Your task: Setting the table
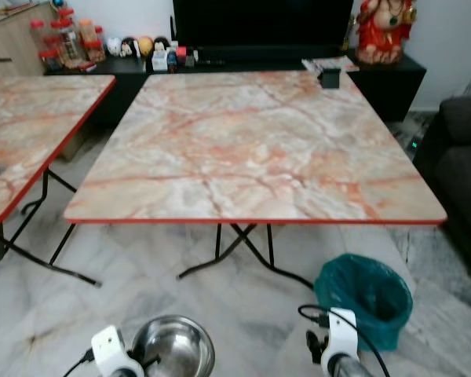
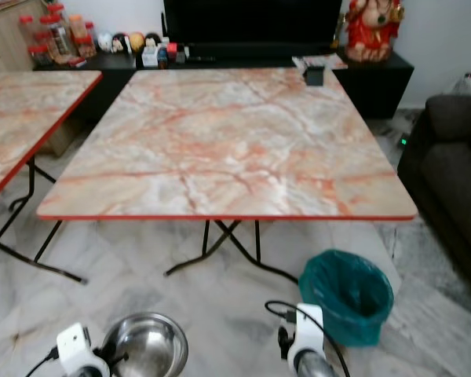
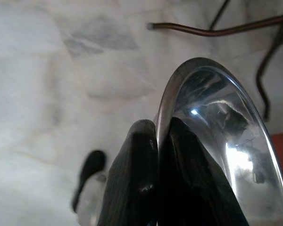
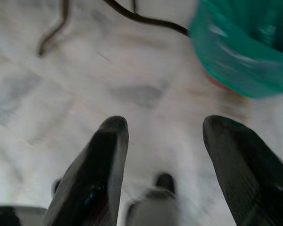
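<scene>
A shiny steel bowl [image 1: 173,345] hangs low in front of me, over the floor and short of the marble-patterned table [image 1: 251,149]. My left gripper [image 3: 156,129] is shut on the bowl's rim [image 3: 179,80], one black finger on each side of the metal. My right gripper [image 4: 162,129] is open over the pale floor, with nothing between its fingers [image 4: 104,155]. The white left wrist [image 1: 110,349] and right wrist [image 1: 337,338] sit at the lower edge of the head views.
A green-lined bin [image 1: 365,297] stands on the floor by the table's near right corner. A second marble table [image 1: 23,133] is at the left. A dark sofa [image 1: 459,157] is at the right. A black cabinet [image 1: 377,75] with jars and a red figurine runs behind.
</scene>
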{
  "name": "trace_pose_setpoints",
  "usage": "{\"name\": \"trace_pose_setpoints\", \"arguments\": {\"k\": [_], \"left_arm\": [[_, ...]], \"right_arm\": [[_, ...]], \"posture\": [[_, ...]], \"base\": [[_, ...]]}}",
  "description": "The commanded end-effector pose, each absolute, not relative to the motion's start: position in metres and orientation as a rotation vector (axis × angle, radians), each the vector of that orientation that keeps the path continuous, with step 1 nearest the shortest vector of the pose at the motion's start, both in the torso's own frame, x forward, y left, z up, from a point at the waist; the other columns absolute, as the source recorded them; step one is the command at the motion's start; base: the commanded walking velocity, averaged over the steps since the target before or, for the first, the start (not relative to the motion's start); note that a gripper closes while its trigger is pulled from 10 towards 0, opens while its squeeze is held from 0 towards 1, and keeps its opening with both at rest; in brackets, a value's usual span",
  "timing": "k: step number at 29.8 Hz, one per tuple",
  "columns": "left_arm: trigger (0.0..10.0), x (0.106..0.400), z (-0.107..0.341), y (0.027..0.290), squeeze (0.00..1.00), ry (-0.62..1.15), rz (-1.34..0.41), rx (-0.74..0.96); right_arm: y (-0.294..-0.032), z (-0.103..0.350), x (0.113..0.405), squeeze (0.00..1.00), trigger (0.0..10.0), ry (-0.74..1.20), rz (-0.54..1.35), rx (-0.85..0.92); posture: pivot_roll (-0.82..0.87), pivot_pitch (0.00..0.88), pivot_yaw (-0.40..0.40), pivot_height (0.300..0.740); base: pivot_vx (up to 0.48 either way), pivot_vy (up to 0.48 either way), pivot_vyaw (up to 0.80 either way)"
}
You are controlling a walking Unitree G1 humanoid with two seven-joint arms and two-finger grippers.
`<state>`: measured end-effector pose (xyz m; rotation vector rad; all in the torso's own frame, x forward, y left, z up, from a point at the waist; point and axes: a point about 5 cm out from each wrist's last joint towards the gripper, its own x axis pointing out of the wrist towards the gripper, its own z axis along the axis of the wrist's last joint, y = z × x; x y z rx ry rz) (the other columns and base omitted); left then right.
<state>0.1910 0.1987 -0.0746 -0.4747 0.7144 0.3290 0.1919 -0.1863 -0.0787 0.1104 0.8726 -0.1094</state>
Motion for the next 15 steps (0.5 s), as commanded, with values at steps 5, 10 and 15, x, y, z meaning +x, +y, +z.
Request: {"name": "trace_pose_setpoints", "arguments": {"k": [5, 10, 15], "left_arm": [[10.0, 0.1932, -0.0728, 0.2035, 0.0, 0.705, 0.342, -0.475], [10.0, 0.1942, -0.0727, 0.2022, 0.0, 0.706, 0.344, -0.479], [10.0, 0.1931, -0.0732, 0.2024, 0.0, 0.702, 0.362, -0.494]], "right_arm": [[-0.1831, -0.0749, 0.1998, 0.0, 10.0, 0.848, -0.103, 0.113], [-0.1847, -0.0745, 0.2002, 0.0, 10.0, 0.849, -0.104, 0.105], [-0.1856, -0.0744, 0.2003, 0.0, 10.0, 0.849, -0.106, 0.102]], "posture": [[0.02, 0.002, 0.022, 0.719], [0.02, 0.0, 0.016, 0.719], [0.02, 0.0, 0.014, 0.719]], "base": [[0.0, -0.362, 0.0], [0.0, -0.336, 0.0], [0.0, -0.049, 0.0]]}}
